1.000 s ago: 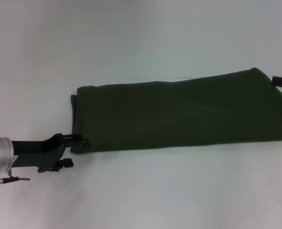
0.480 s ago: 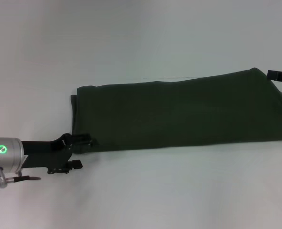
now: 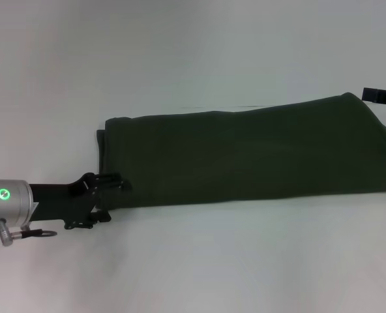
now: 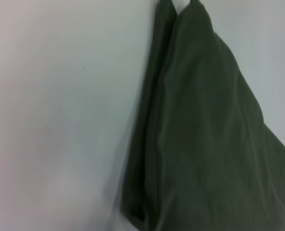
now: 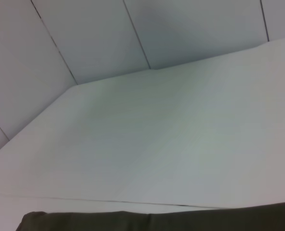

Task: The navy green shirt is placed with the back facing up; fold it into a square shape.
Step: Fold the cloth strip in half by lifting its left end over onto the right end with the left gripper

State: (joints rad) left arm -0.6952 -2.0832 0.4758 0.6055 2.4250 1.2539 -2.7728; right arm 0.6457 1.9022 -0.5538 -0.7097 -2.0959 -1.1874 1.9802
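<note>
The left gripper [image 3: 117, 184] has crept onto the navy green shirt [image 3: 245, 153]'s near-left corner; closure unclear.

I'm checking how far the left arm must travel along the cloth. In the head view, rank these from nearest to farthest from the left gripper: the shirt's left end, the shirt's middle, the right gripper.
1. The navy green shirt's left end: at the left gripper, on the robot's left.
2. The shirt's middle: centre of the table.
3. The right gripper: far right, at the shirt's other end.

The left gripper [image 3: 118, 184] has slid onto the navy green shirt's [image 3: 245, 153] near-left corner, staying level.
</note>
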